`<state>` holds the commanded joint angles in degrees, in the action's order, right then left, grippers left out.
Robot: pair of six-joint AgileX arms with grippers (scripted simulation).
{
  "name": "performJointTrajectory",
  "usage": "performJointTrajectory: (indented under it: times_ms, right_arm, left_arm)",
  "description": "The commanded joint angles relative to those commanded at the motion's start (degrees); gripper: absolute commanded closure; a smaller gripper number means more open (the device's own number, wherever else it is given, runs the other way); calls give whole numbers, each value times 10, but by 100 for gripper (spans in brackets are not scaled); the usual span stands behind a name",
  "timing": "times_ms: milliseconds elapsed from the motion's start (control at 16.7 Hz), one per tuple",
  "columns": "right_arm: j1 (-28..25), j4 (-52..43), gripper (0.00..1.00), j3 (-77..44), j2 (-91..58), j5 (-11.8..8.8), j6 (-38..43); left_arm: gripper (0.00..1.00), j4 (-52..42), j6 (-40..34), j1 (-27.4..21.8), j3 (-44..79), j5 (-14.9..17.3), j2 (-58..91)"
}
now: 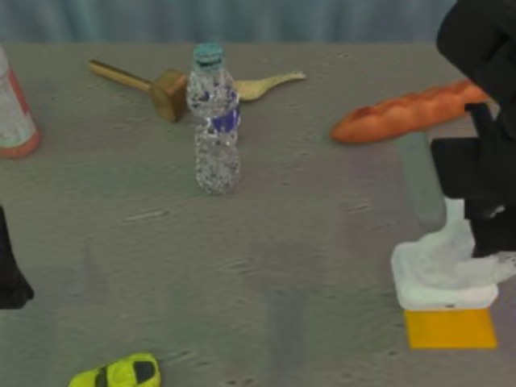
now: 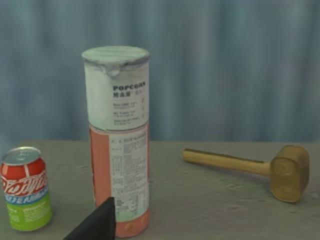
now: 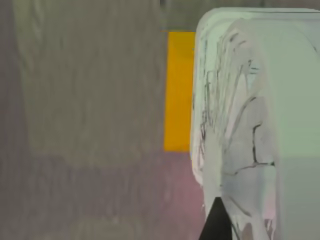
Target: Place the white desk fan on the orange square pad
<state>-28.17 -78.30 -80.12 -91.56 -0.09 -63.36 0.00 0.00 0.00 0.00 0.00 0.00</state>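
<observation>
The white desk fan (image 1: 442,266) stands low at the table's right front, its rounded-square base overlapping the far edge of the orange square pad (image 1: 450,328). My right gripper (image 1: 482,238) is shut on the fan's upper part from the right. In the right wrist view the fan (image 3: 250,110) fills the frame beside a strip of the pad (image 3: 179,90), with one black fingertip (image 3: 216,222) against the fan. My left gripper (image 1: 10,278) is parked at the left edge, open and holding nothing; one of its fingers (image 2: 99,222) shows in the left wrist view.
A clear water bottle (image 1: 214,121) stands mid-table. A wooden hammer (image 1: 153,87) and a wooden spoon (image 1: 270,83) lie behind it. A bread loaf (image 1: 407,113) lies at the back right. A popcorn canister (image 2: 117,140) and a soda can (image 2: 25,195) stand far left. A yellow toy car (image 1: 117,372) sits at the front.
</observation>
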Motion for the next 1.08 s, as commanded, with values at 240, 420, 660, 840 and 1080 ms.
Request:
performJointTrajectory:
  times_ms: [240, 420, 660, 840, 1080]
  right_arm:
    - [30, -1, 100, 31, 31, -1, -22]
    - [28, 2, 100, 31, 28, -1, -21]
    - [32, 52, 100, 77, 25, 0, -23]
    - [33, 78, 100, 101, 22, -1, -25]
    - [33, 78, 92, 101, 22, -1, -25]
  left_arm:
    - [0, 0, 0, 0, 0, 0, 0]
    - [0, 0, 0, 0, 0, 0, 0]
    - [0, 0, 0, 0, 0, 0, 0]
    - [0, 0, 0, 0, 0, 0, 0]
    - [0, 0, 0, 0, 0, 0, 0]
